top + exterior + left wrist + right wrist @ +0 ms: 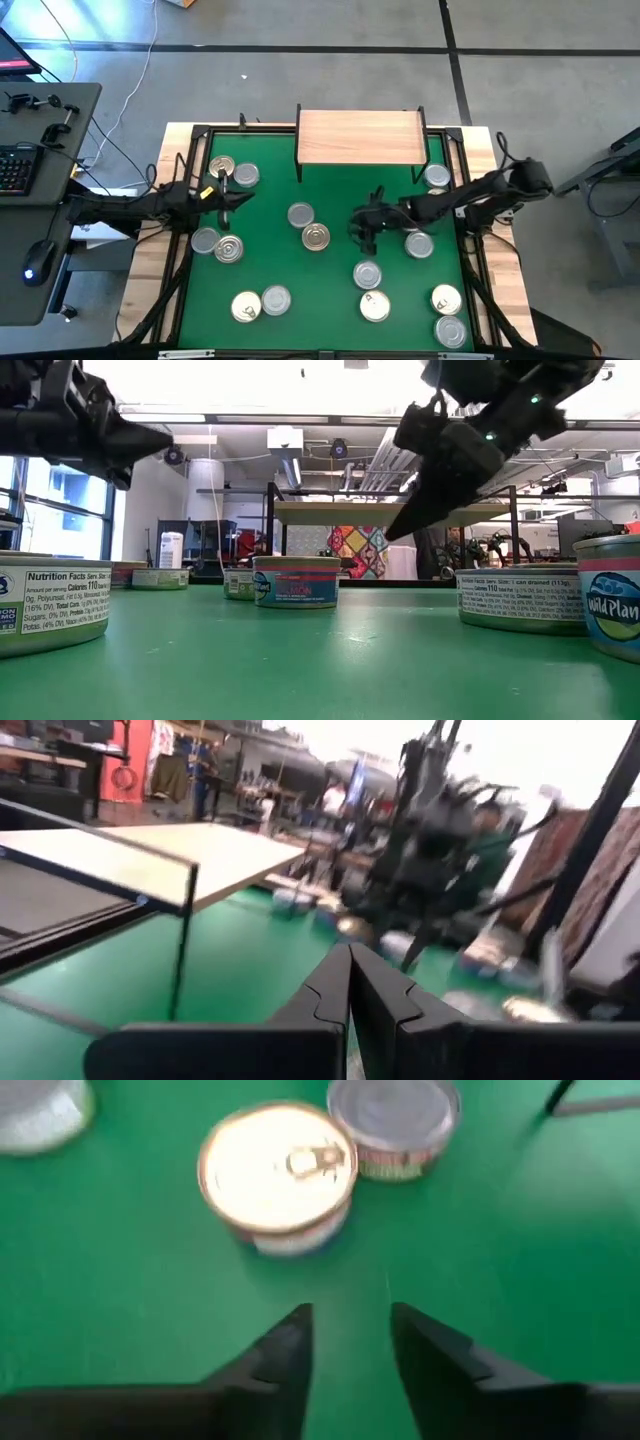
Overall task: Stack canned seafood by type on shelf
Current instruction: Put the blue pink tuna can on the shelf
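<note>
Two tins lie ahead of the right gripper (350,1342), fingers slightly parted, empty: we centre on the round gold-lidded tin (277,1176), beside the grey-lidded tin (394,1122). Left gripper (350,982) closed, moving.

Bright light comes from the ceiling and windows in the low view. Both wrist views are blurry. The golden lid (277,1172) shines with glare.
</note>
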You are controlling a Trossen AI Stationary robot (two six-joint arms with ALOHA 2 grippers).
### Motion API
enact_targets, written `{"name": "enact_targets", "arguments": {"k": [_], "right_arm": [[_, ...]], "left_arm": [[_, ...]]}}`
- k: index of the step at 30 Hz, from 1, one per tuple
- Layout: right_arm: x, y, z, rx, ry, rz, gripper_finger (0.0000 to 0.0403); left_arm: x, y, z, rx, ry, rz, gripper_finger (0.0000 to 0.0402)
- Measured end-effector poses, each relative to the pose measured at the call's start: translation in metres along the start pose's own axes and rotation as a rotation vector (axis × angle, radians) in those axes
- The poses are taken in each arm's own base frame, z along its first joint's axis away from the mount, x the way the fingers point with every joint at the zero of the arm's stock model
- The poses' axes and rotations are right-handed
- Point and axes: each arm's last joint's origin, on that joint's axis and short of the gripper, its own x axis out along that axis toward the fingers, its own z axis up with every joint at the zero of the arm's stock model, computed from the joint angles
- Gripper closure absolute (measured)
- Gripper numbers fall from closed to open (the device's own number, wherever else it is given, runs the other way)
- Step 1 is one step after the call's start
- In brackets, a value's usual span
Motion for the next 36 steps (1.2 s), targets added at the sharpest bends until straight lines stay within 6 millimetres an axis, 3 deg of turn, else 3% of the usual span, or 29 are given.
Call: {"name": "enact_targets", "arguments": {"k": [6,11,16,21,25,31,36], "right_arm": [[0.018,0.0,-0.003,-0.154,-0.014,0.174,0.0128],[0.026,0.012,-0.009,-0.202,-0.007,0.178,0.0112],[0.023,0.029,0.001,-0.251,-0.145,0.232,0.017],[0.026,0.034,0.011,-0.265,-0.293,0.237,0.029],[0.039,0.033,0.011,-0.238,-0.369,0.238,0.0386],[0.056,0.026,0.0,-0.177,-0.319,0.183,0.038],[0.062,0.023,-0.007,-0.165,-0.275,0.135,0.04]], "left_arm": [[0.001,-0.004,0.004,-0.101,-0.031,-0.04,0.0401],[0.008,-0.018,0.004,-0.101,-0.049,-0.102,0.0401],[0.017,-0.035,-0.005,-0.089,-0.037,-0.069,0.0401],[0.028,-0.051,-0.017,-0.073,0.012,0.034,0.0401],[0.048,-0.069,-0.018,-0.036,0.057,0.091,0.0401],[0.081,-0.091,-0.024,0.02,0.121,0.108,0.0401],[0.103,-0.099,-0.035,0.059,0.166,0.138,0.0401]]}}
